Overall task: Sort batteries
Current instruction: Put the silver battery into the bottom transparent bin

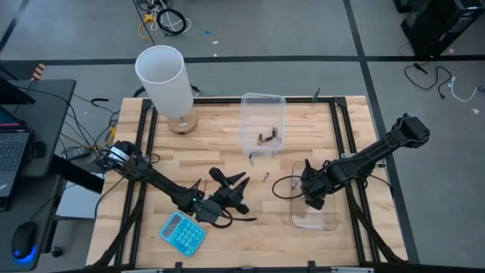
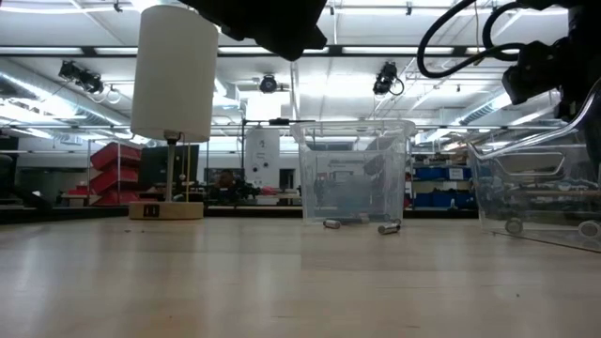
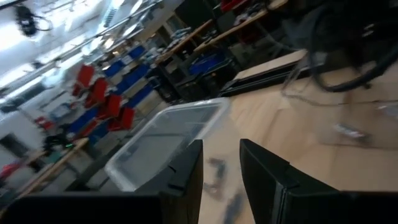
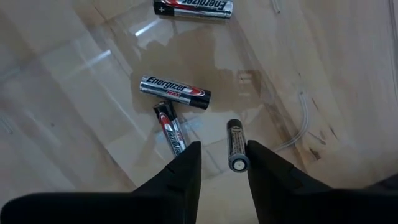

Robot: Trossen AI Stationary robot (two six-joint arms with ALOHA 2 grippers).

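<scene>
Wood-plank table point(image 1: 227, 148) carries our clear tubs point(image 1: 263, 121); right fingers point(image 4: 221, 167) part over batteries point(image 4: 175, 91), holding none; left fingers point(image 3: 221, 171) gape empty.

Overhead, table-level, two wrist-close — shared tubs point(image 1: 263, 121)

Bright overhead ceiling lights, soft shadows; left wrist view is motion-blurred.
</scene>
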